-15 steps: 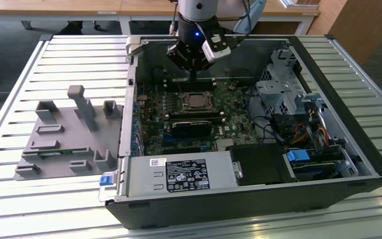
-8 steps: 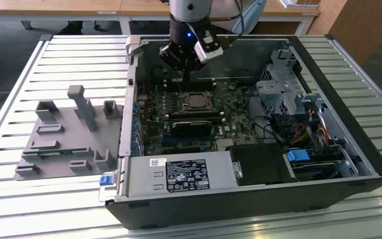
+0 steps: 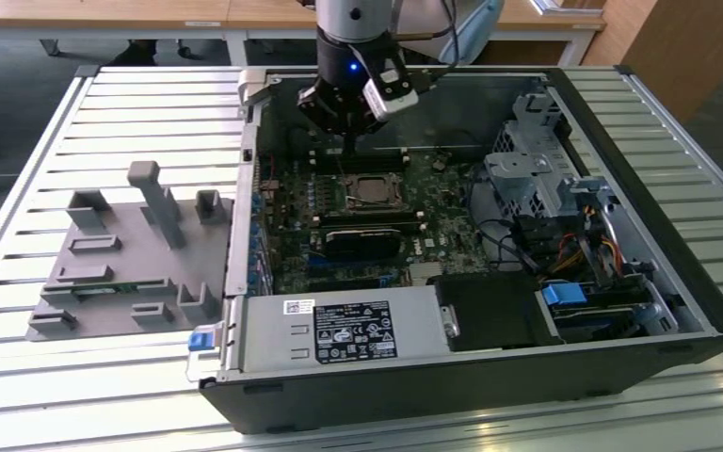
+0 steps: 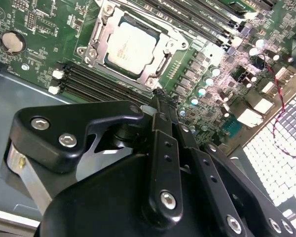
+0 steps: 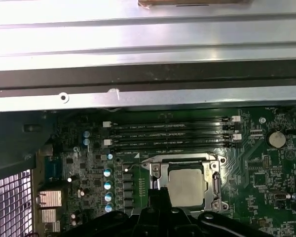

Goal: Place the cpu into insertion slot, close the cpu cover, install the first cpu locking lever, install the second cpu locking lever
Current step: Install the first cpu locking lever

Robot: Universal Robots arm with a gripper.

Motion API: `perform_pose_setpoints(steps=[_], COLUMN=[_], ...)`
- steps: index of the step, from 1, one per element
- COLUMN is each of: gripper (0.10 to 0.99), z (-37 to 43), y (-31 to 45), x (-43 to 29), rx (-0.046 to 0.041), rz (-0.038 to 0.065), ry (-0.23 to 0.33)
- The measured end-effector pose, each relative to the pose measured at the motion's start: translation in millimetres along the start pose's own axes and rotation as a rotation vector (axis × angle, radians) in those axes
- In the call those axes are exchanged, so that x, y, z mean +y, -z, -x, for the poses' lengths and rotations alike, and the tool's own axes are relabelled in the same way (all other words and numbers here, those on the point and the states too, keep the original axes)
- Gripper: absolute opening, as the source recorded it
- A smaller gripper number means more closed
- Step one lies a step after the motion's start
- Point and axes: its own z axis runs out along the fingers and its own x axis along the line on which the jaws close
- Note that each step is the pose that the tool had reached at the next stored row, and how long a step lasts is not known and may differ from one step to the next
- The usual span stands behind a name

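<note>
Lying flat, the silver-grey cpu [image 4: 129, 47] shows through the cpu cover [image 4: 100, 44].

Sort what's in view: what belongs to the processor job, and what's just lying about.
Job in hand: cpu; metal cover framing it; gripper, close by.
Lying about: memory slots; coin battery; power supply; grey plastic rack outside the case.

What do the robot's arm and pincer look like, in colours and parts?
The arm is silver-grey with a black wrist, a blue light and a white box. The pincer is matte black, with jointed links and silver screws.
</note>
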Motion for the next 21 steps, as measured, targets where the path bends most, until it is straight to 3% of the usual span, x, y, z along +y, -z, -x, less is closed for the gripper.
perform_pose_setpoints(steps=[7,15,21], gripper=[0.122,0.122,0.122], z=[-9.3,-27.3,-32.8], y=[0.1,-0.3,-2.3], x=[-1.8,-2.9,-1.0], rx=[0.0002,0.0002,0.0001], rz=[0.000,0.000,0.000], ry=[0.003,0.004,0.004])
